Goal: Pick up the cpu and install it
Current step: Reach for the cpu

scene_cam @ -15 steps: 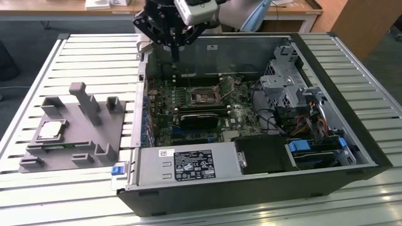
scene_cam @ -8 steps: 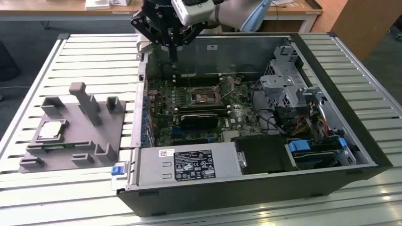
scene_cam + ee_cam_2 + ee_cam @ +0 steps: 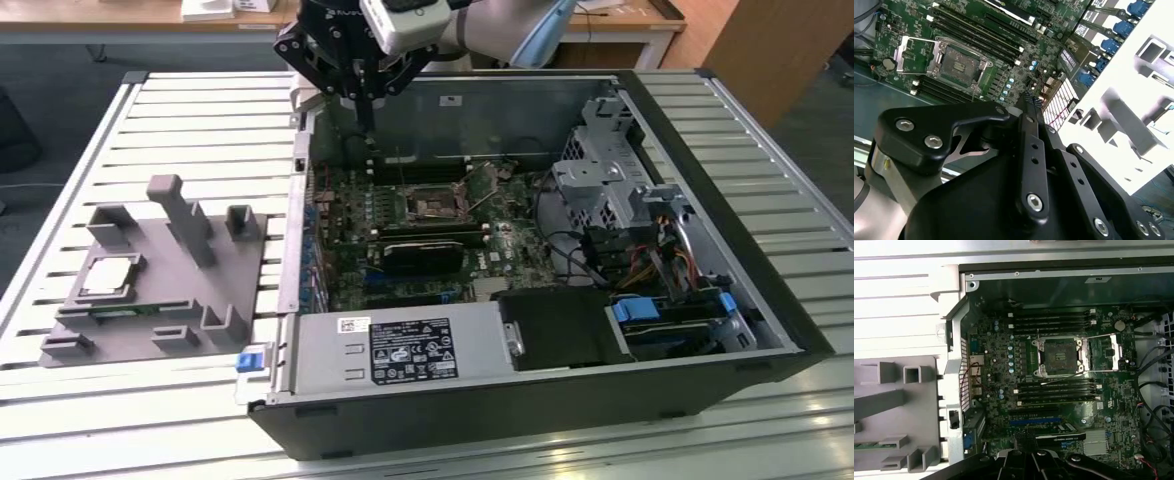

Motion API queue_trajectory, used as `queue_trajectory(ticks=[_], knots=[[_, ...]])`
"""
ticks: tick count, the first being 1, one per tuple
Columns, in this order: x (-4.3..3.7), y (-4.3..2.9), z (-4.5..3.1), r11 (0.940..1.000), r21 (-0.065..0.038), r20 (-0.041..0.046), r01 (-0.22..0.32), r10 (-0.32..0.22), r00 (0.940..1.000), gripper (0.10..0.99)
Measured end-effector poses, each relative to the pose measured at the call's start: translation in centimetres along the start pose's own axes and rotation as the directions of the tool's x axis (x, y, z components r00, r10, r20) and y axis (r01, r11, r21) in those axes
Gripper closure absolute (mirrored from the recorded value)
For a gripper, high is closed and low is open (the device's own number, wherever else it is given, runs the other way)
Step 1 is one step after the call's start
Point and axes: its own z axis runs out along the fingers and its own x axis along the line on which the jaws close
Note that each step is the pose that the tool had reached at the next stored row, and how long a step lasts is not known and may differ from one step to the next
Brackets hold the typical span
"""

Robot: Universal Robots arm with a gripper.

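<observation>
The cpu (image 3: 110, 275), a small silver square with a pale rim, lies flat on the grey tray (image 3: 160, 330) at the exterior view's left. My gripper (image 3: 363, 125) hangs far from it, over the back left corner of the open computer case (image 3: 534, 400), its two fingers pressed together and holding nothing. In both wrist views the shut fingertips (image 3: 1032, 97) (image 3: 1026, 439) point down at the green motherboard (image 3: 999, 390). The dark square socket (image 3: 438, 207) (image 3: 956, 62) (image 3: 1060, 356) lies in the middle of the board with its metal frame swung open.
The tray carries upright grey posts (image 3: 180, 215) and a thin green circuit strip (image 3: 127, 312) (image 3: 869, 445). Inside the case sit a silver power supply (image 3: 400, 350), a drive cage (image 3: 607, 180) and loose cables (image 3: 641, 265). Everything rests on a white slatted table (image 3: 134, 430).
</observation>
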Motion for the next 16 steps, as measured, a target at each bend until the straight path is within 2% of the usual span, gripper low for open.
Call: queue_trajectory(ticks=[16], knots=[[0.53, -0.04, 0.01, 1.0, 0.0, 0.0, 0.0, 0.0, 1.0, 0.98]])
